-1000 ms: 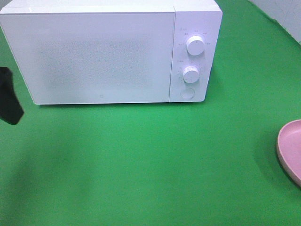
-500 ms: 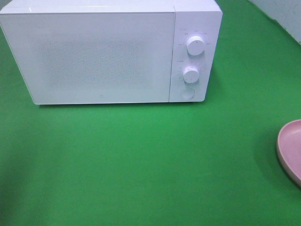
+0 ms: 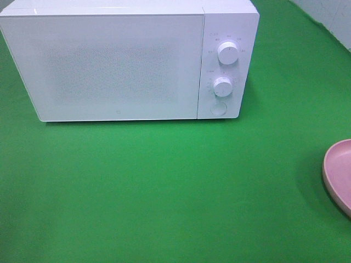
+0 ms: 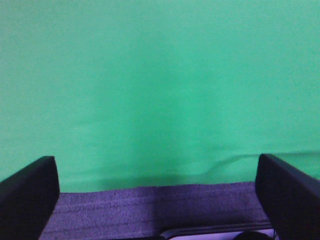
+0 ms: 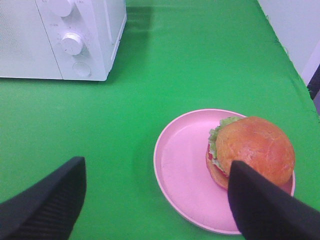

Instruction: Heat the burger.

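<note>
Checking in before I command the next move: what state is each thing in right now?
microwave: door shut.
burger: whole, resting on the plate, off-center, not held.
pink plate: flat on the green cloth, right of the microwave.
left gripper: open, empty, above the cloth.
right gripper: open, empty, near the plate.

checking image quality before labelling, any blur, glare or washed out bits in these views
Exterior high: the microwave front is washed out and grainy, dial labels unreadable. Left wrist: soft and hazy, only green cloth behind blurred fingers. Right wrist: the burger and pink plate fairly sharp.
</note>
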`<action>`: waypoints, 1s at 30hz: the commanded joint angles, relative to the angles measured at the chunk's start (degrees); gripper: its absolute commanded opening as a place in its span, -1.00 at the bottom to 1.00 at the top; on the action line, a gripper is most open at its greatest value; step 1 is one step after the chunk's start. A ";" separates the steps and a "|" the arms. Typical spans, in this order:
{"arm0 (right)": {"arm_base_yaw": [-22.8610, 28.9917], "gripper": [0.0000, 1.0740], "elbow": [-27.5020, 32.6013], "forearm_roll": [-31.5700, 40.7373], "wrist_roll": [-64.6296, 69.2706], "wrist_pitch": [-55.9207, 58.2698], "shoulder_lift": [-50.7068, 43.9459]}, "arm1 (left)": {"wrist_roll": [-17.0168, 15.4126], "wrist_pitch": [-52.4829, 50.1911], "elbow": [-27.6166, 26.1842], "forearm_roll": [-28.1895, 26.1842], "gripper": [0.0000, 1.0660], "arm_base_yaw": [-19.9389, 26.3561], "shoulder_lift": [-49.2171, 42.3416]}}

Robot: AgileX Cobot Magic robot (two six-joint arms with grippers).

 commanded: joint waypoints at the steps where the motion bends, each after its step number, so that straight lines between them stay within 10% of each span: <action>1: -0.40 0.40 0.11 0.00 -0.34 -0.92 -1.60 | -0.34 -0.46 0.29 0.00 0.89 0.00 -3.04; 30: -0.40 0.39 0.11 0.00 -0.34 -0.92 -1.60 | 0.11 -9.28 3.09 0.97 0.89 3.15 -19.88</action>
